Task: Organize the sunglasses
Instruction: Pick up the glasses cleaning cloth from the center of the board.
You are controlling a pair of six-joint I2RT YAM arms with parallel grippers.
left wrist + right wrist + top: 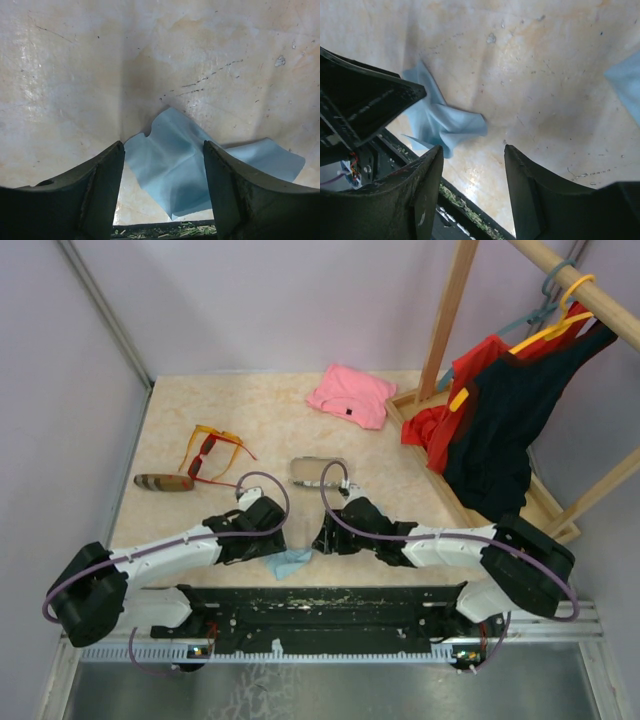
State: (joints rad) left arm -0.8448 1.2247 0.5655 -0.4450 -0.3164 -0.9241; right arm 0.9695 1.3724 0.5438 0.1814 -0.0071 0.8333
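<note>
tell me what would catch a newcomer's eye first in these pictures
The left gripper and right gripper, both open, nearly meet at a crumpled light blue cloth by the near edge. Farther back on the left lie the sunglasses, orange and red; red and black clothes hang on a rack at the right.

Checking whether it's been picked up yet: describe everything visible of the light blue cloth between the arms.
The light blue cloth is small, thin, soft-looking fabric, crumpled into raised folds. It lies on the table near its front edge, by the base rail. The left claw, open, frames part of it in the wrist view; whether it touches is unclear. Nothing lifts it.
</note>
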